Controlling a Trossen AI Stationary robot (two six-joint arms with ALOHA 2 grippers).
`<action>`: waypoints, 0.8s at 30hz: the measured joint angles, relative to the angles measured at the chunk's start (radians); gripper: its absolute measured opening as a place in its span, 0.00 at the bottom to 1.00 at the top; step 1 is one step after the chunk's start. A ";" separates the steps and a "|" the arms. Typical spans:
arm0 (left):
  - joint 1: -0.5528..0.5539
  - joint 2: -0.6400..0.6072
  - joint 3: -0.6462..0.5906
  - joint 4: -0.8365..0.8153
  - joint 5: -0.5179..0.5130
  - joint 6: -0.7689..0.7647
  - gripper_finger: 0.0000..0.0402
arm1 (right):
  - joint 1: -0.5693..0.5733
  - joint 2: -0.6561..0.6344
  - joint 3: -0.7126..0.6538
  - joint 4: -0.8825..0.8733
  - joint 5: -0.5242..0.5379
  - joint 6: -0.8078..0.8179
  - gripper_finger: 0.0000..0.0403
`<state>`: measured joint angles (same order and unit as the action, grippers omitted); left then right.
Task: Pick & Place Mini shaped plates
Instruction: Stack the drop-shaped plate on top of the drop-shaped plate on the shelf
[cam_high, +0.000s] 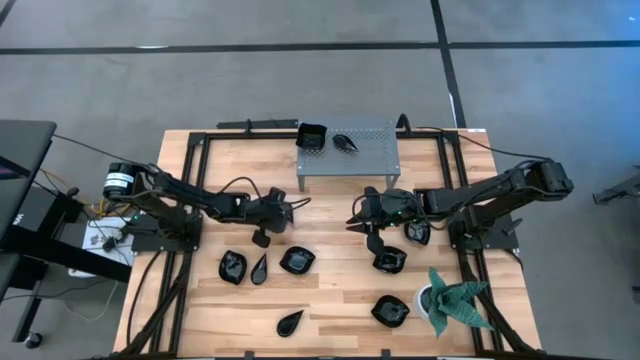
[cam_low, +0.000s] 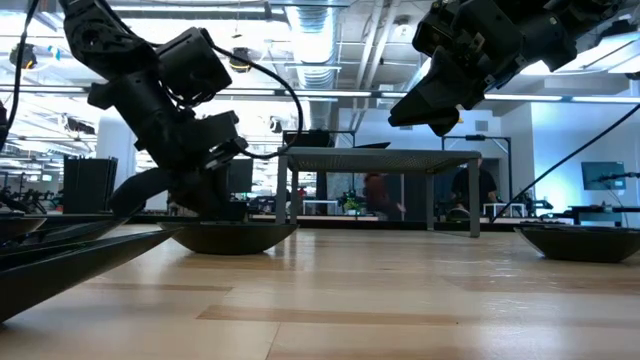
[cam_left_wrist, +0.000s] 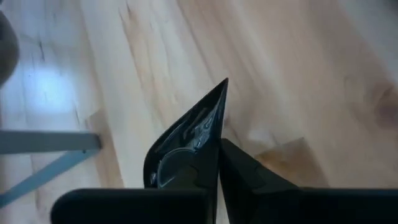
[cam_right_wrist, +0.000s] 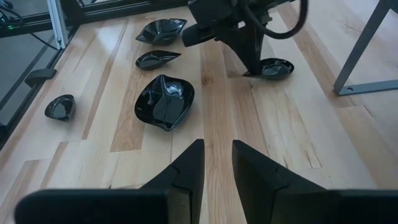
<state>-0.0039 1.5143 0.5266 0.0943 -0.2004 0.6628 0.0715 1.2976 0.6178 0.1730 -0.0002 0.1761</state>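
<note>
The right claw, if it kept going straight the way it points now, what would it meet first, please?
Probably bare table: the right claw is empty, its fingers slightly apart. Farther along waits the left claw, shut on a small black plate. Depth is uncertain.

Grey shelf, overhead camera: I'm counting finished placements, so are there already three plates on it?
No, the grey shelf carries only two black plates: a square plate and a leaf plate.

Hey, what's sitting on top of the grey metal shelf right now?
Two black mini plates sit on the grey perforated shelf: a square plate at its left end and a leaf-shaped plate beside it. The table beneath the shelf is covered from above.
</note>
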 joint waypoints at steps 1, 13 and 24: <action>-0.010 -0.002 0.000 0.010 0.000 0.000 0.02 | 0.000 0.000 0.000 0.000 0.000 0.000 0.19; -0.117 -0.122 0.287 0.020 -0.188 0.065 0.02 | -0.001 0.000 0.000 -0.001 0.000 0.000 0.19; 0.137 0.041 0.679 -0.081 0.137 0.173 0.02 | 0.027 0.000 0.000 -0.030 0.000 0.084 0.19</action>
<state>0.1326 1.5550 1.2060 0.0130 -0.0639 0.8358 0.0982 1.2976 0.6182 0.1428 -0.0002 0.2603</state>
